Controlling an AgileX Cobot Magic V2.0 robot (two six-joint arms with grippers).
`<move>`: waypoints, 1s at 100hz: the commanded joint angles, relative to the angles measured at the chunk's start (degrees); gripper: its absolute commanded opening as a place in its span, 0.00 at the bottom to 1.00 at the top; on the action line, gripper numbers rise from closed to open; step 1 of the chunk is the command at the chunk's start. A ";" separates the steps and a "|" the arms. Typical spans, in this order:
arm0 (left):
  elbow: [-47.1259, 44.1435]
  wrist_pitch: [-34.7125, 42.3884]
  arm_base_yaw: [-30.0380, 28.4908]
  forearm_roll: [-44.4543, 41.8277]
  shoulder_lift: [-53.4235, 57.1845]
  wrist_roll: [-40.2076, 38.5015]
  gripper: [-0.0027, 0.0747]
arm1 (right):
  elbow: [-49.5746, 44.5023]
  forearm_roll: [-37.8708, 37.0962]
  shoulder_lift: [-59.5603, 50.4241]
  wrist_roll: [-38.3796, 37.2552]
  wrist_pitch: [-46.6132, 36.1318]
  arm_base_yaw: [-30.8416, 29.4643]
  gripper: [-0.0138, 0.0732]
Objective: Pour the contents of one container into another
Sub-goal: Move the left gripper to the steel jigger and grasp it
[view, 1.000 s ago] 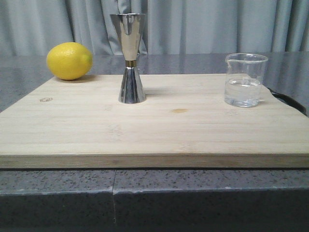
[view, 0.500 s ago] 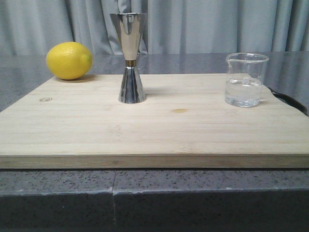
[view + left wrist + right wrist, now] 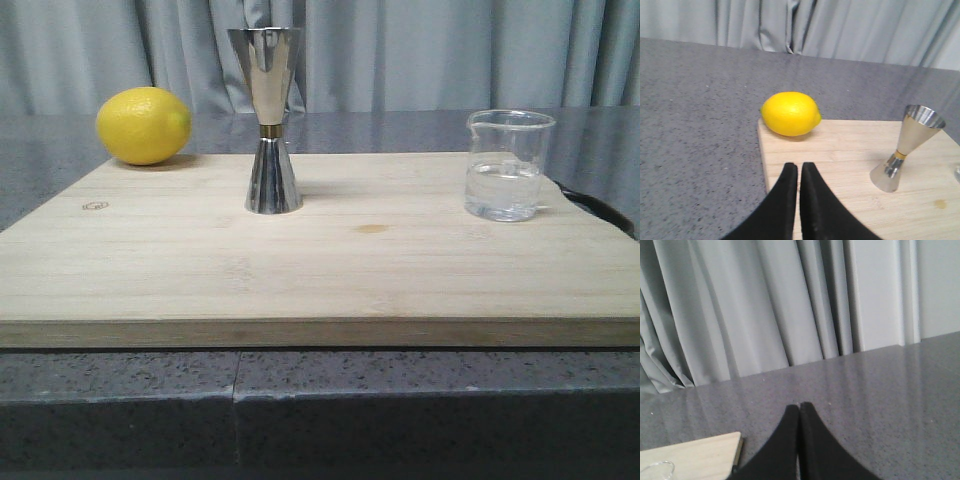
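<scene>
A clear glass beaker (image 3: 507,166), partly filled with clear liquid, stands on the right side of the wooden board (image 3: 320,260). The polished steel jigger (image 3: 268,120) stands upright left of the board's middle; the left wrist view shows the jigger (image 3: 907,147) too. My left gripper (image 3: 799,167) is shut and empty above the board's left edge, short of the lemon. My right gripper (image 3: 799,407) is shut and empty over the grey counter beyond the board's corner; only the beaker's rim (image 3: 655,471) shows there. Neither gripper appears in the front view.
A yellow lemon (image 3: 144,125) lies at the board's far left corner; the left wrist view has the lemon (image 3: 791,113) just ahead of the fingers. A speckled grey counter (image 3: 330,390) carries the board. Grey curtains (image 3: 420,50) hang behind. A dark object (image 3: 600,208) shows at the board's right edge.
</scene>
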State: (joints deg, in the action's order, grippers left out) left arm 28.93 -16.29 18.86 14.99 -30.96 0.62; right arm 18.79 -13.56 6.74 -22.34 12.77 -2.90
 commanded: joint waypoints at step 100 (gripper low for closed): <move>5.37 50.47 26.95 -3.53 -47.04 4.85 0.82 | 4.56 -4.33 32.21 3.21 -15.85 15.86 0.70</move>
State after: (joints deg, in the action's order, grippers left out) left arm 32.33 26.16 45.04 11.86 -77.05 5.32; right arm 21.43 -16.36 37.04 -19.84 2.89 12.12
